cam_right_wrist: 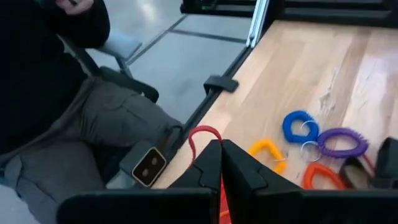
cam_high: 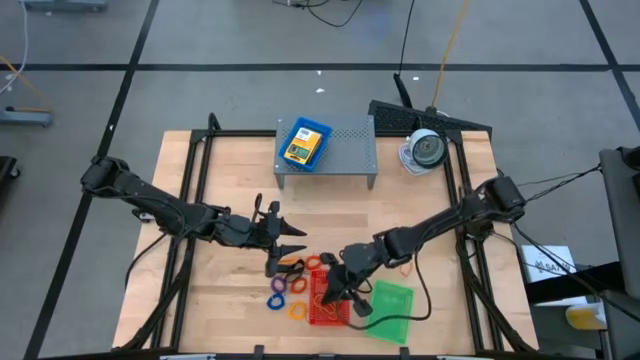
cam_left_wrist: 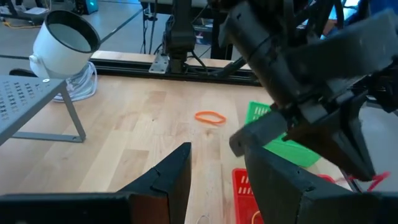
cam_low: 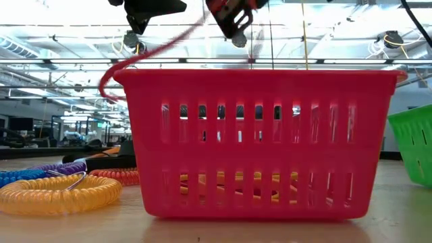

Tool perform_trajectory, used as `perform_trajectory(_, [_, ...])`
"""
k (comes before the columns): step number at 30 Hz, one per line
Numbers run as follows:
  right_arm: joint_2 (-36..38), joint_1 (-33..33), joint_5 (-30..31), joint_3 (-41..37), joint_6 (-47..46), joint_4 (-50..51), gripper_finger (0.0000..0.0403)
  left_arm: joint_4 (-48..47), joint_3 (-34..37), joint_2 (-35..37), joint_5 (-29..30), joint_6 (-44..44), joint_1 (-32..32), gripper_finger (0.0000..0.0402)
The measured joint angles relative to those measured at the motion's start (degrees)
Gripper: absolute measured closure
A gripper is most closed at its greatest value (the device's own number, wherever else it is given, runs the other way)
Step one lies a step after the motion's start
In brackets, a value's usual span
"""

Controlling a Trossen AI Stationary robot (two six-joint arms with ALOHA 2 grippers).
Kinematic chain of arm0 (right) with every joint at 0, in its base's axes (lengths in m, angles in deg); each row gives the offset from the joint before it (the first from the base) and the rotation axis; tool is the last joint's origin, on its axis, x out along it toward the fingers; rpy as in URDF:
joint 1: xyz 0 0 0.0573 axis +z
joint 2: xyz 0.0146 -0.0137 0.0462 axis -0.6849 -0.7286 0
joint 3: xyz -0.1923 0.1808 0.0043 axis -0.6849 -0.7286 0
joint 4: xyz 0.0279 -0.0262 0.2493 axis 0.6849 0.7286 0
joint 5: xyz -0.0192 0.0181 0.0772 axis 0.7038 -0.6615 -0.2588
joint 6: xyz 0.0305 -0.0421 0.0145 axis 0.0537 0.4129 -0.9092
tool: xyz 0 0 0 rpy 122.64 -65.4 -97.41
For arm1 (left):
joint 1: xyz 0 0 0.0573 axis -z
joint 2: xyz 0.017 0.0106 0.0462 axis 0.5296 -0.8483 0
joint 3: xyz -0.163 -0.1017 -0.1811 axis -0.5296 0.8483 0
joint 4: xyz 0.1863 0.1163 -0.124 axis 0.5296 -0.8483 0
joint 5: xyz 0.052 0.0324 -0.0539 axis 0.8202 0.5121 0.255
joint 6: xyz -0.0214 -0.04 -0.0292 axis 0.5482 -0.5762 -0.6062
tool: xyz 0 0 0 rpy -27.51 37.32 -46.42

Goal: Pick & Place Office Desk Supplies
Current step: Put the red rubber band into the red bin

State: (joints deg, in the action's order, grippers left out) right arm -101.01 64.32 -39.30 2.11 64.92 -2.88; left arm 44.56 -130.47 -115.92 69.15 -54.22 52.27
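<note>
Left gripper (cam_high: 285, 245) parked around 9 o'clock of the table's middle, fingers partway apart, nothing between them. Just below it, at roughly 7 o'clock, a cluster of coil rings on the wood: purple ring (cam_high: 279, 286), blue ring (cam_high: 276, 300), orange ring (cam_high: 298, 311), plus a yellowish one (cam_low: 57, 192) up close in the low view. Red mesh tray (cam_high: 322, 312) sitting at 6 o'clock near the front edge, something yellow-orange lying inside it, seen through the slots. Right gripper (cam_high: 340, 290) hanging right over that tray, pinched tight on a red rubber band (cam_right_wrist: 200, 138), which loops out past the fingertips and dangles over the tray's rim. Green mesh tray (cam_high: 392, 300) just beside the red one, at 5 o'clock. Loose orange rubber band (cam_left_wrist: 210, 117) flat on the wood near the green tray. Up at 12 o'clock, blue tray (cam_high: 305, 143) with a yellow crayon box in it, on the grey perforated shelf (cam_high: 350, 150). Round white-and-grey device (cam_high: 425, 150) at 1 o'clock.
</note>
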Motion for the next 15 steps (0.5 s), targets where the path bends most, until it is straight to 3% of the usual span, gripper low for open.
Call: perform_trajectory(15, [-3.2,-0.1,1.5,0.0,6.4,9.0,0.0403,0.0,0.0,0.0,-0.1,0.0,0.0,0.0245])
